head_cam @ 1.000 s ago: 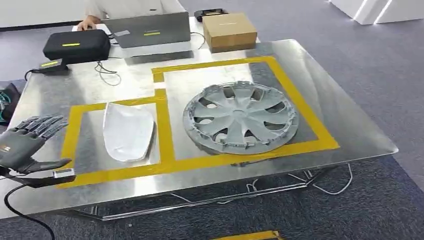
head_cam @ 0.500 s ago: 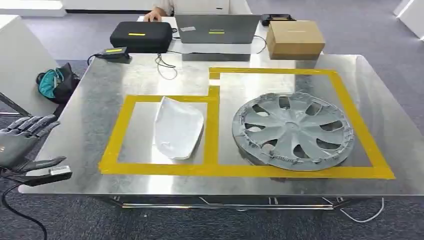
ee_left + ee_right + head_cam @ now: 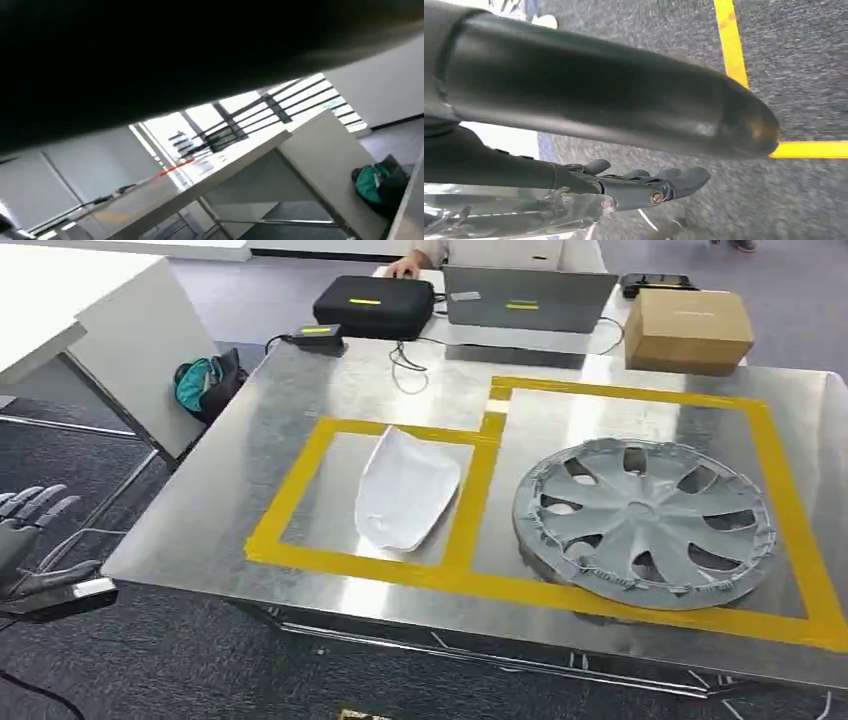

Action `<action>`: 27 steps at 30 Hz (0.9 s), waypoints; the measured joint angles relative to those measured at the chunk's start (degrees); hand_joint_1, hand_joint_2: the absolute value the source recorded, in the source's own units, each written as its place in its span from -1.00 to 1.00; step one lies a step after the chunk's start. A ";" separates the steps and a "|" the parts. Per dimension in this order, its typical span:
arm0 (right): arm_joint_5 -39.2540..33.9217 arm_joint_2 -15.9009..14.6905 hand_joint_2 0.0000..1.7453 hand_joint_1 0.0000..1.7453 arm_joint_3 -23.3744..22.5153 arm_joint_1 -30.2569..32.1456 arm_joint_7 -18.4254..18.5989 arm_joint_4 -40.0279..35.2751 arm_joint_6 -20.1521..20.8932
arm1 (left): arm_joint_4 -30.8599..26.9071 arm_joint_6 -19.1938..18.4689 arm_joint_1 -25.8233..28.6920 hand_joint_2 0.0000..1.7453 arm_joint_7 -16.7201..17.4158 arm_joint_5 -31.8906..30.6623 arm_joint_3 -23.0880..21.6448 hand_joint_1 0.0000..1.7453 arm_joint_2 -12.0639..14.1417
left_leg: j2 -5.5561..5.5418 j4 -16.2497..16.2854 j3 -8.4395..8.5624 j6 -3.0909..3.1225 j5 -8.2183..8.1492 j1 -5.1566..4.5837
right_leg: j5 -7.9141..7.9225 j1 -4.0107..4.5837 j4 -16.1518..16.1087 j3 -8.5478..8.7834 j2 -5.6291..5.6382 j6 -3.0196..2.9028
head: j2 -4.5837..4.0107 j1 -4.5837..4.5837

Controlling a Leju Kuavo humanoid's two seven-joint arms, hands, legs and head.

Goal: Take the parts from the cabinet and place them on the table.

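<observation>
Head view shows the metal worktop [image 3: 250,480] with both parts already lying on it inside the yellow tape outlines [image 3: 480,455]. Biggest is the grey wheel cover [image 3: 645,523], flat in the larger taped frame on the right. Beside it, across the shared tape strip and apart from it, the pale curved shell part [image 3: 405,490] lies in the smaller frame. Neither part is touched by anything.

Judging from how things lie, the placing step looks finished for these two pieces, and the robot appears to be between carries. If more parts are left, the next move calls for facing the cabinet, reaching in with an empty hand, and closing on a part with enough grip to lift it out level.

At the far edge of the worktop sit a laptop [image 3: 530,300], a black case [image 3: 375,306] and a cardboard box [image 3: 688,330].

Beyond the worktop's near left corner, the left hand [image 3: 30,545] hangs with its fingers [image 3: 40,502] spread apart, holding and touching nothing. Right wrist view shows the right hand [image 3: 644,187] hanging over the carpet, fingers loosely extended, with nothing held.
</observation>
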 joint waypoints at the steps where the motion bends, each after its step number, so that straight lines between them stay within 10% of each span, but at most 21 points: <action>1: 0.06 0.02 -1.00 -1.00 0.02 -0.04 0.04 0.00 -0.07 | 0.13 -0.15 0.01 -1.00 0.32 -0.17 0.48 -1.00 -0.02 | 3.19 -4.75 2.87 0.15 1.51 -0.15 | -0.22 0.22 0.01 0.34 -0.62 0.34 | 0.00 0.00; 2: 0.07 0.00 -1.00 -1.00 0.02 0.07 0.07 0.00 -0.22 | 0.28 -0.28 -0.28 -1.00 0.66 -0.22 0.83 -1.00 -0.11 | 4.78 -7.14 3.88 0.29 0.90 -0.75 | -0.75 0.74 0.49 0.36 -1.26 0.82 | 0.00 -0.15; 6: 0.20 0.02 -1.00 -1.00 0.02 -0.34 0.53 0.00 -0.39 | 1.84 -0.41 1.13 -1.00 1.51 -0.85 2.56 -1.00 -0.94 | 1.36 -6.98 3.53 2.25 0.99 -0.46 | -1.25 0.83 -0.29 1.51 -3.85 1.78 | 0.00 0.11; 8: 0.17 0.00 -1.00 -1.00 0.02 -0.35 0.68 0.00 -0.50 | 2.82 -1.50 1.41 -1.00 1.86 -1.24 3.72 -1.00 -1.61 | 0.07 -7.06 3.60 2.89 1.10 -0.05 | -3.78 0.45 3.17 -0.05 1.99 2.41 | 0.00 0.55; 11: 0.15 0.02 -1.00 -1.00 0.02 -0.14 0.74 0.00 -0.57 | 4.61 -2.49 2.49 -1.00 2.08 -1.57 3.95 -1.00 -3.52 | -2.01 -7.03 3.50 3.36 1.09 -0.18 | -9.60 0.49 16.77 -6.69 4.20 2.38 | 0.00 0.79; 13: 0.15 0.02 -1.00 -1.00 0.02 -0.07 0.74 0.00 -0.59 | 5.55 -2.49 3.44 -1.00 2.10 -1.90 4.00 -1.00 -4.33 | -3.68 -7.00 3.52 3.38 1.09 -0.25 | -7.95 0.49 17.20 -7.67 4.28 2.13 | 0.00 0.77; 15: 0.17 0.00 -1.00 -1.00 0.02 -0.09 0.74 0.00 -0.61 | 6.14 -2.49 3.51 -1.00 2.10 -1.92 4.11 -1.00 -4.79 | -5.53 -6.95 3.65 3.30 1.12 -0.15 | -2.48 0.43 8.21 -3.81 5.04 1.79 | 0.00 0.79; 17: 0.17 0.00 -1.00 -1.00 0.02 -0.12 0.76 0.00 -0.61 | 6.43 -2.49 3.51 -1.00 2.10 -1.92 4.35 -1.00 -5.16 | -7.12 -6.82 3.54 2.85 1.24 -0.23 | -0.70 -0.10 0.86 -0.41 10.61 1.55 | 0.00 0.81; 21: 0.15 0.00 -1.00 -1.00 0.02 -0.33 0.76 0.00 -0.77 | 7.02 -2.51 3.88 -1.00 2.10 -1.92 4.87 -1.00 -5.55 | -10.07 -7.40 2.91 1.13 2.23 0.27 | -0.28 0.25 0.41 0.32 7.80 0.64 | 0.00 0.76; 22: 0.17 0.04 -1.00 -1.00 0.02 -0.38 0.79 -0.02 -0.76 | 7.13 -2.51 4.05 -1.00 2.10 -1.92 5.00 -1.00 -5.66 | -9.02 -7.05 2.74 1.07 1.91 0.33 | 0.11 -0.13 -0.20 0.56 6.91 0.11 | 0.00 0.72; 24: 0.15 0.00 -1.00 -1.00 0.00 -0.25 0.79 -0.02 -0.87 | 7.37 -2.93 3.51 -1.00 2.32 -1.94 5.20 -1.00 -5.84 | -3.17 -1.69 0.06 0.59 -1.70 -0.28 | 0.16 0.05 -0.45 0.72 5.30 -0.55 | 0.00 0.09; 27: 0.13 0.00 -1.00 -1.00 0.00 -0.05 0.79 -0.02 -0.87 | 8.00 -4.70 4.28 -1.00 3.30 -2.25 5.22 -1.00 -7.32 | -1.44 9.14 -5.00 0.30 -5.90 -0.12 | -0.02 0.24 -0.45 0.68 2.83 -0.66 | 0.00 0.09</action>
